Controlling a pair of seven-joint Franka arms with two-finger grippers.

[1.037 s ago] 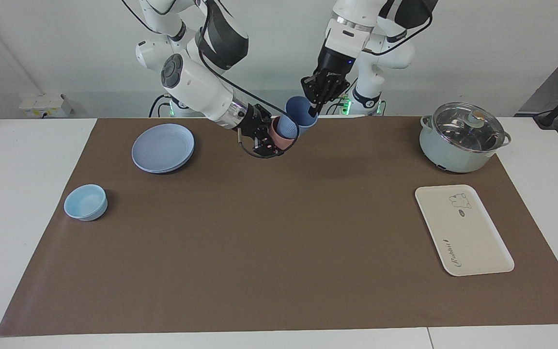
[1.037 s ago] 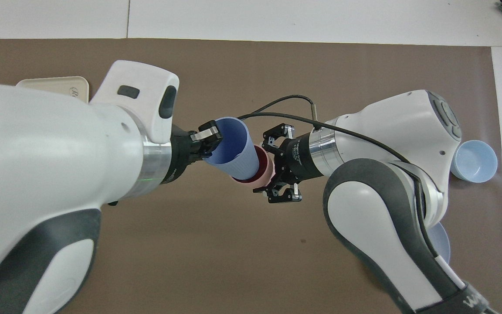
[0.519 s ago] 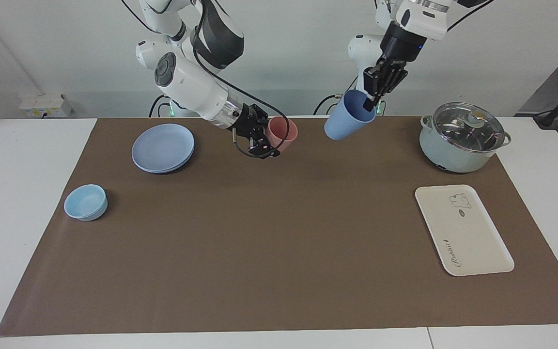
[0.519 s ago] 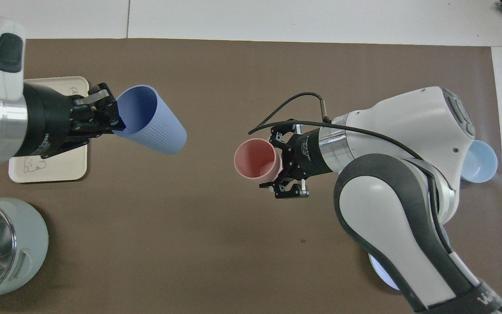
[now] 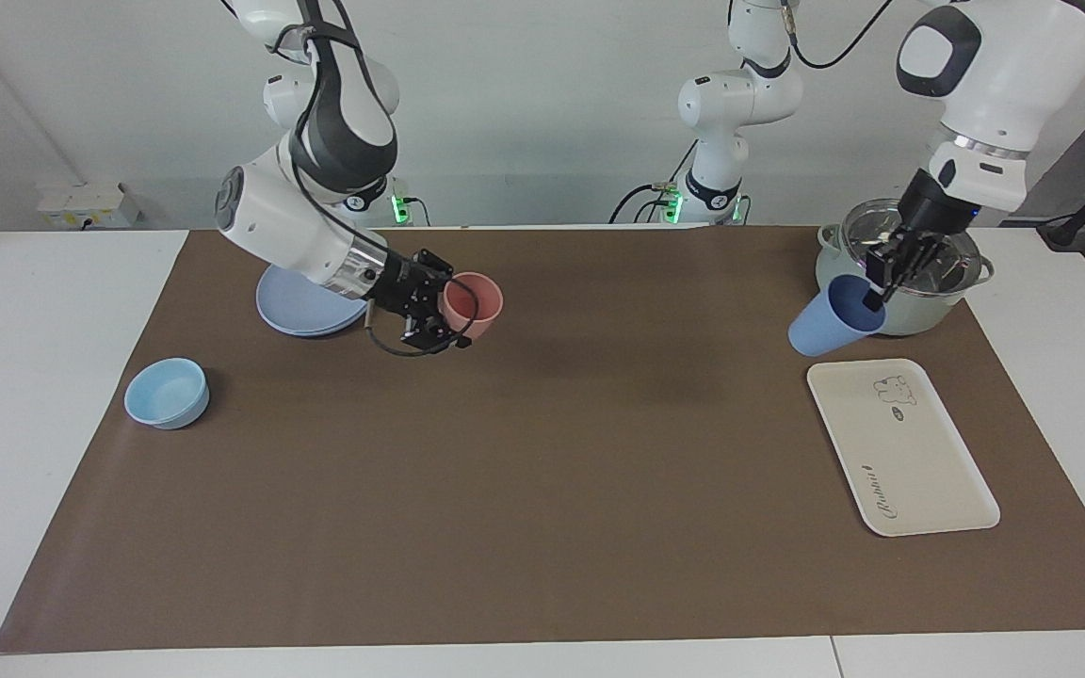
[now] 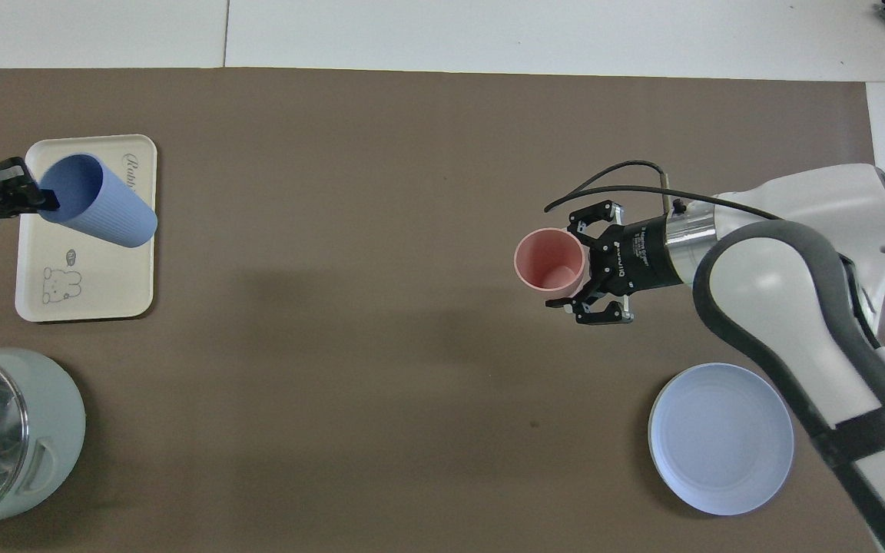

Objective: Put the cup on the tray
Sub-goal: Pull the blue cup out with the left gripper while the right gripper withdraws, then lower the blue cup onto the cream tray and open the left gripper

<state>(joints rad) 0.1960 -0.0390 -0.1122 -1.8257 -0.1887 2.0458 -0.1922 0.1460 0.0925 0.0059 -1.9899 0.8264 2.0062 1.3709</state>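
Blue cup (image 5: 833, 321) tilted, gripped by left tool (image 5: 884, 283) over tray (image 5: 919, 471) | right tool (image 5: 436, 315) grips pink cup (image 5: 474, 303)

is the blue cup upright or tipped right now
Tipped. The blue cup hangs slanted in the left gripper, pinched at its rim, its base lower and to one side, above the tray, not yet on it.
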